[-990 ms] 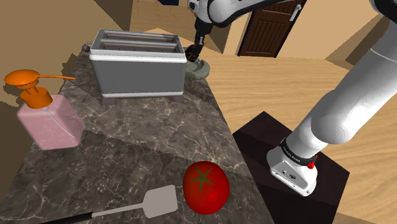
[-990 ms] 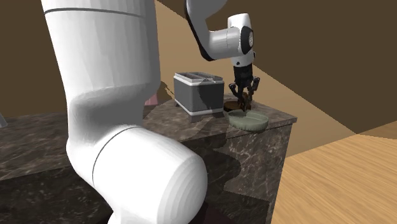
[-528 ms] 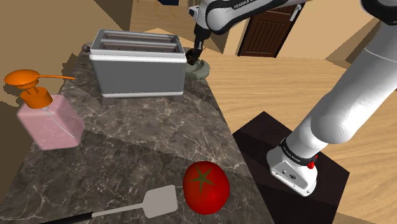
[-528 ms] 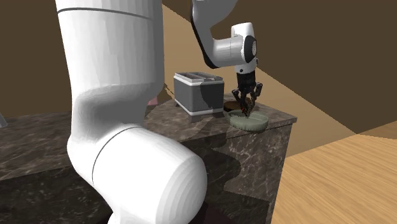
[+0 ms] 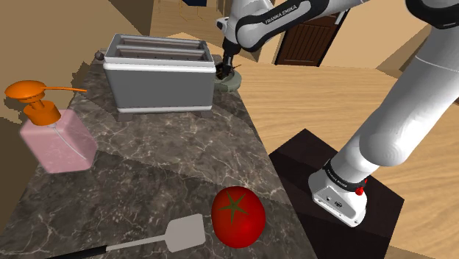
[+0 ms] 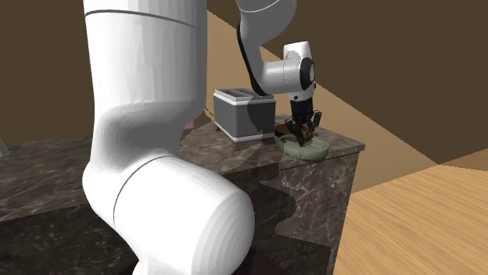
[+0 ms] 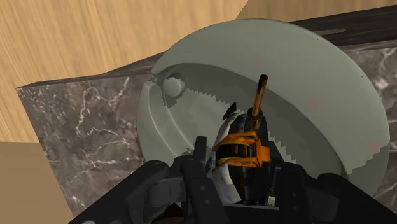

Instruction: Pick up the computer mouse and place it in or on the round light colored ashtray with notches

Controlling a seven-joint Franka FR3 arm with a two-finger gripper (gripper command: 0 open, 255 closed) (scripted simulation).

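gripper (image 7: 242, 170) has dropped into the ashtray (image 7: 331, 76), still clamped on the mouse (image 7: 243, 147). placement looks nearly done; release comes next.

One toaster (image 5: 159, 73) is counted. Just beside it, one ashtray (image 7: 318, 83) and one mouse (image 7: 240, 153) are seen. Farther from it, one soap bottle (image 5: 57, 140), one ladle (image 5: 29, 90), one tomato (image 5: 237, 215) and one spatula (image 5: 184, 232) are counted.
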